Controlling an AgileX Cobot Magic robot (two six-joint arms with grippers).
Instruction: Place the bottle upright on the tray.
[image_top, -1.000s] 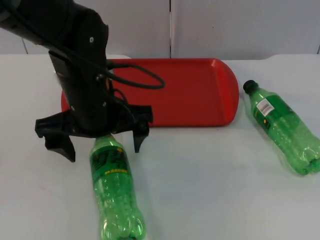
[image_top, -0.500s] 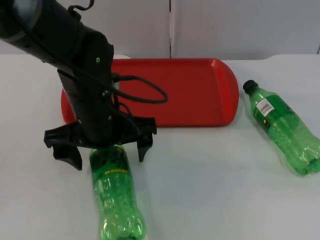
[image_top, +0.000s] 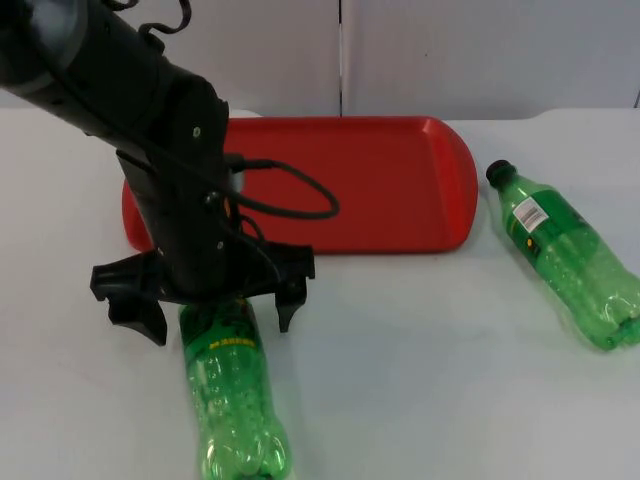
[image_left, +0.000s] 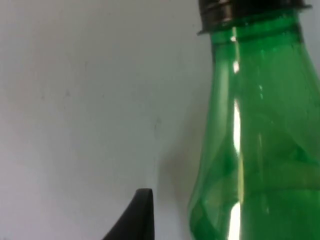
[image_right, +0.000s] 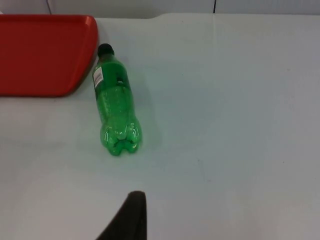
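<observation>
— Lower now than a second ago: the left gripper has sunk over the near bottle, fingers spread astride its neck, nothing pinched.
— And beyond?
— Red tray bare; second bottle lying beside it; right arm waits.

tabletop white, ends at grey wall | red tray flat on it toward the wall | near green bottle lying on its side just in front of tray | far green bottle lying beside tray's right end, black cap toward tray
</observation>
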